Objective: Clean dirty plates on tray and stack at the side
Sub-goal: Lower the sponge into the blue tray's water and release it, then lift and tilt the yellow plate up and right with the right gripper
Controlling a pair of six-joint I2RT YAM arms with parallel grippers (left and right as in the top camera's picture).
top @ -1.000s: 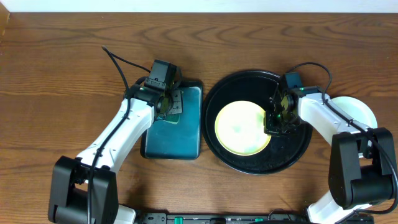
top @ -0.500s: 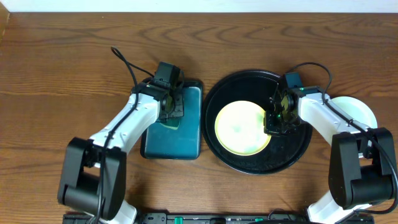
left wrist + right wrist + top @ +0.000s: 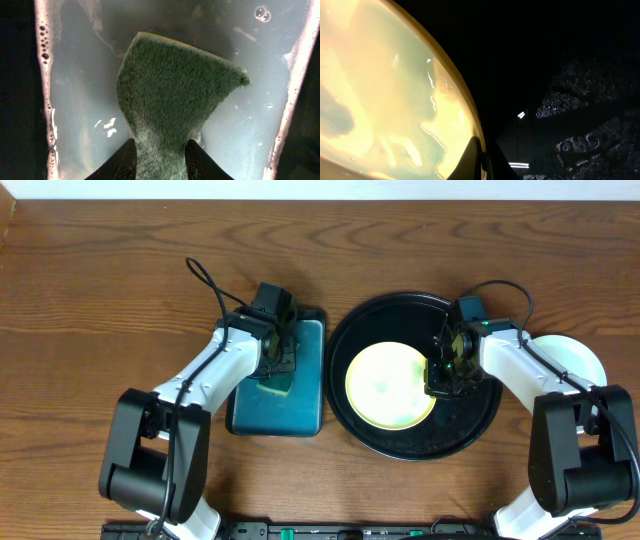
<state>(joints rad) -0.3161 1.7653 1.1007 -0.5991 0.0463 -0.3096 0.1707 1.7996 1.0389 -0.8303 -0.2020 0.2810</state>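
Note:
A pale yellow plate (image 3: 388, 385) lies in the large round black tray (image 3: 480, 420); it shows blue-green smears in the right wrist view (image 3: 380, 95). My right gripper (image 3: 443, 372) is shut on the plate's right rim (image 3: 481, 150). My left gripper (image 3: 277, 365) is opening around a green sponge (image 3: 175, 95) over the soapy water of the teal tray (image 3: 300, 410). Pale plates (image 3: 575, 360) sit stacked on the table to the right of the black tray, partly hidden by the right arm.
The rectangular teal tray holds cloudy water with foam along its walls (image 3: 45, 75). The black tray floor is wet with droplets (image 3: 575, 135). Bare wooden table (image 3: 90, 310) lies to the left and behind.
The left arm has moved lower over the teal tray with the sponge. The right arm and yellow plate have not moved.

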